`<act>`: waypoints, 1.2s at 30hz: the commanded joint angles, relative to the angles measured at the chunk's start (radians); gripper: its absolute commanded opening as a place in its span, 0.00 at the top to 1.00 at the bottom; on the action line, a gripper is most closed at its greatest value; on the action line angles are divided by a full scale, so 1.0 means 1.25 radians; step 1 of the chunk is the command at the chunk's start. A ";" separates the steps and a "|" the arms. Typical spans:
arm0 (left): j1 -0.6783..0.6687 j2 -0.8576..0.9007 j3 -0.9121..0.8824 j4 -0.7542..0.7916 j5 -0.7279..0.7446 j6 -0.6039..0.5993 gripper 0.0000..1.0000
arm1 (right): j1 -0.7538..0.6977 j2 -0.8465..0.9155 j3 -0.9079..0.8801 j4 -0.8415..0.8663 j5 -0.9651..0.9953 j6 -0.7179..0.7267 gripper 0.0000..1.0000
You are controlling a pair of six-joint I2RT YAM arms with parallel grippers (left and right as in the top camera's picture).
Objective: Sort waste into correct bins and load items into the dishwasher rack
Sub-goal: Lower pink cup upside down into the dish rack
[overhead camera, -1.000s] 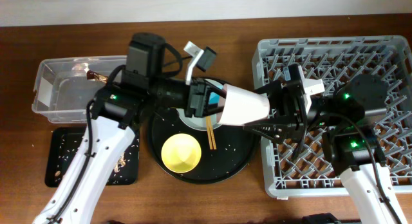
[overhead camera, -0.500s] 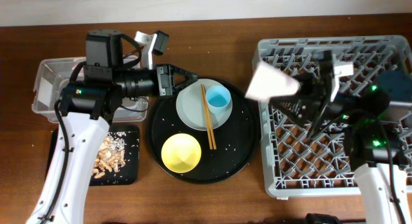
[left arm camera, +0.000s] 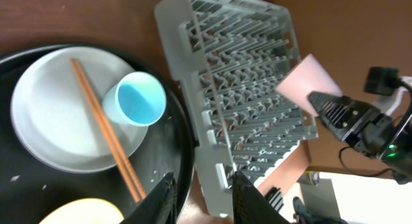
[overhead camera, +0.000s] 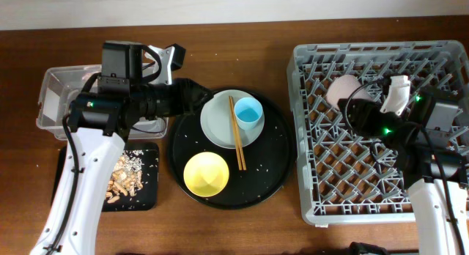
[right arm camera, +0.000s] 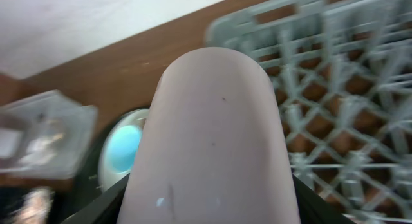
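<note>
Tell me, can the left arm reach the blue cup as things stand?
Probably yes: the left pincer is open and empty, and nothing covers the blue cup; the chopsticks lie beside it.

A large round black tray [overhead camera: 272,161] lies just under and in front of the left gripper [left arm camera: 201,180]. Small white crumbs [overhead camera: 187,138] are scattered on its dark surface, near the fingertips. The tray stands on a brown wooden table [overhead camera: 242,46], and a pale wall [overhead camera: 220,6] runs along the table's edge, off to the side of this gripper.
</note>
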 commanded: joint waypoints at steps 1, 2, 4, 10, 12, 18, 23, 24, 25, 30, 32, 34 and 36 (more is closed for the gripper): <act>-0.006 -0.003 0.008 -0.021 -0.030 0.009 0.72 | -0.003 0.013 0.008 -0.017 0.136 -0.029 0.43; -0.012 -0.003 0.008 -0.026 -0.035 0.014 0.72 | -0.003 0.020 0.008 -0.024 0.143 -0.029 0.43; -0.022 -0.003 0.008 -0.029 -0.075 0.014 0.72 | 0.005 0.036 0.015 -0.040 0.150 -0.029 0.43; -0.075 -0.003 0.008 -0.032 -0.193 0.013 0.72 | 0.097 0.141 0.175 -0.187 0.245 -0.048 0.44; -0.094 -0.003 0.008 -0.033 -0.224 0.013 0.72 | 0.131 0.186 0.244 -0.224 0.255 -0.057 0.43; -0.130 -0.003 0.004 -0.053 -0.314 0.013 0.72 | 0.190 0.314 0.304 -0.272 0.319 -0.063 0.44; -0.130 -0.003 0.004 -0.061 -0.346 0.013 0.72 | 0.201 0.402 0.304 -0.286 0.318 -0.062 0.45; -0.130 -0.003 0.004 -0.061 -0.346 0.013 0.72 | 0.201 0.415 0.304 -0.287 0.318 -0.062 0.45; -0.130 -0.003 0.004 -0.061 -0.347 0.013 0.72 | 0.201 0.422 0.304 -0.286 0.318 -0.062 0.45; -0.130 -0.003 0.004 -0.060 -0.360 0.013 0.72 | 0.201 0.435 0.304 -0.289 0.316 -0.063 0.44; -0.130 -0.003 0.004 -0.060 -0.371 0.013 0.71 | 0.201 0.435 0.304 -0.298 0.316 -0.063 0.43; -0.130 -0.003 0.004 -0.058 -0.371 0.013 0.71 | 0.201 0.435 0.304 -0.306 0.316 -0.063 0.40; -0.130 -0.003 0.004 -0.055 -0.371 0.013 0.71 | 0.201 0.435 0.304 -0.311 0.316 -0.063 0.34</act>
